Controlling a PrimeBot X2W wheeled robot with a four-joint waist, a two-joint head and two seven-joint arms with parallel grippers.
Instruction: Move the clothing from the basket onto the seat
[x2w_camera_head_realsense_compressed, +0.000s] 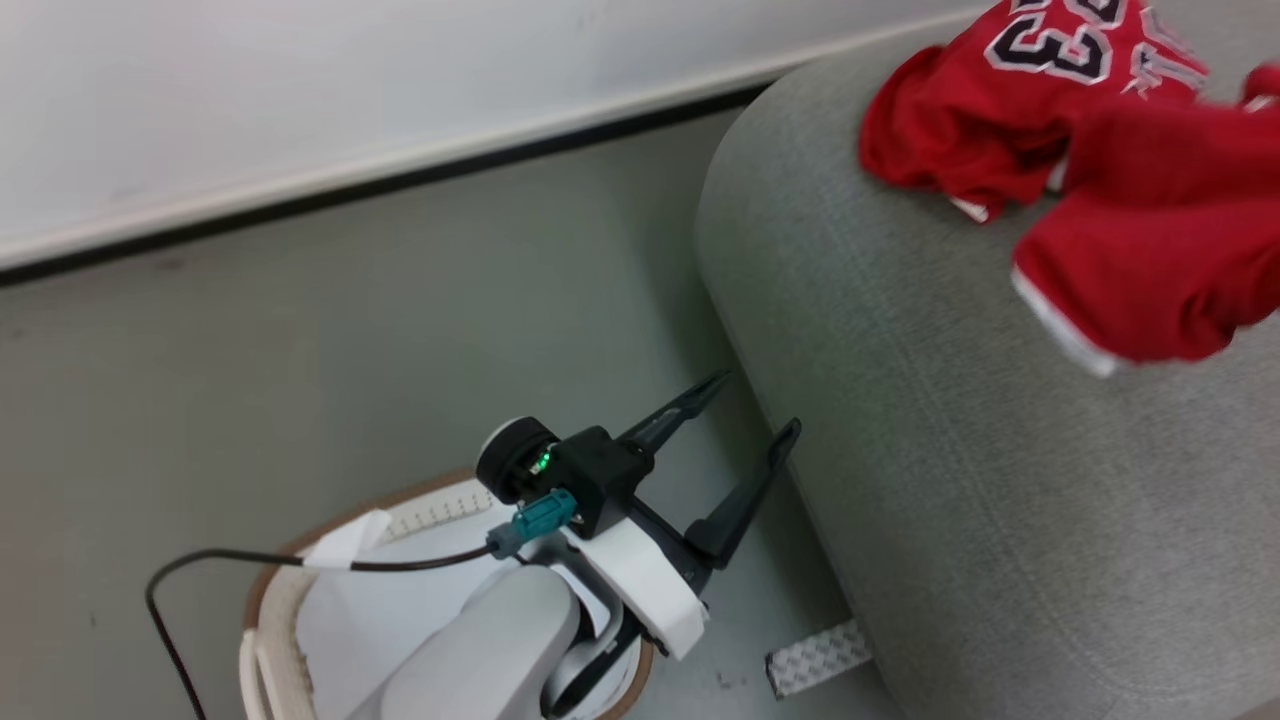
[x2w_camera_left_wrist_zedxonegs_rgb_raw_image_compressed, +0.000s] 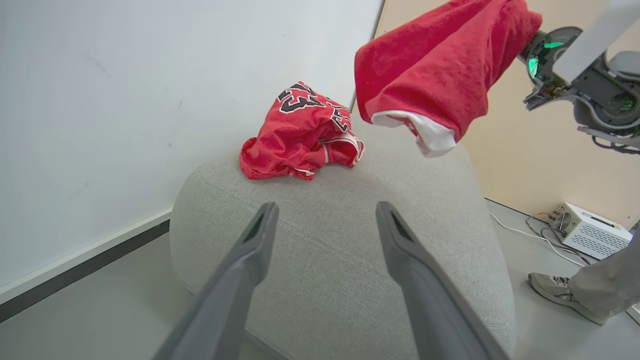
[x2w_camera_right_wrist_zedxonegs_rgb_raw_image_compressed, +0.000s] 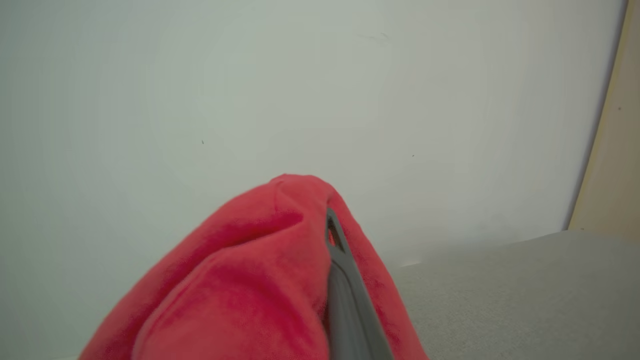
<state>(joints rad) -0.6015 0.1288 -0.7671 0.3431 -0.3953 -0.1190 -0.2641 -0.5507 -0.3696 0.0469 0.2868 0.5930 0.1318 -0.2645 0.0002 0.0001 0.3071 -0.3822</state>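
One piece of red clothing (x2w_camera_head_realsense_compressed: 1000, 100) with a black-and-white numeral lies crumpled at the far corner of the grey seat (x2w_camera_head_realsense_compressed: 950, 480). A second red garment (x2w_camera_left_wrist_zedxonegs_rgb_raw_image_compressed: 435, 75) with white hem trim hangs in the air above the seat. My right gripper (x2w_camera_right_wrist_zedxonegs_rgb_raw_image_compressed: 327, 222) is shut on it, and cloth wraps its fingers. My left gripper (x2w_camera_head_realsense_compressed: 757, 402) is open and holds nothing; it hovers beside the seat's edge, above the cream basket (x2w_camera_head_realsense_compressed: 265, 600). In the left wrist view the left gripper (x2w_camera_left_wrist_zedxonegs_rgb_raw_image_compressed: 326, 207) points at the seat (x2w_camera_left_wrist_zedxonegs_rgb_raw_image_compressed: 325, 280). My left forearm hides much of the basket's inside.
A white wall with a dark baseboard (x2w_camera_head_realsense_compressed: 350, 190) runs behind the grey floor. A strip of tape (x2w_camera_head_realsense_compressed: 815, 658) lies on the floor by the seat. Past the seat stand a white box (x2w_camera_left_wrist_zedxonegs_rgb_raw_image_compressed: 590, 230) with cables and a person's shoe (x2w_camera_left_wrist_zedxonegs_rgb_raw_image_compressed: 555, 290) and trouser leg.
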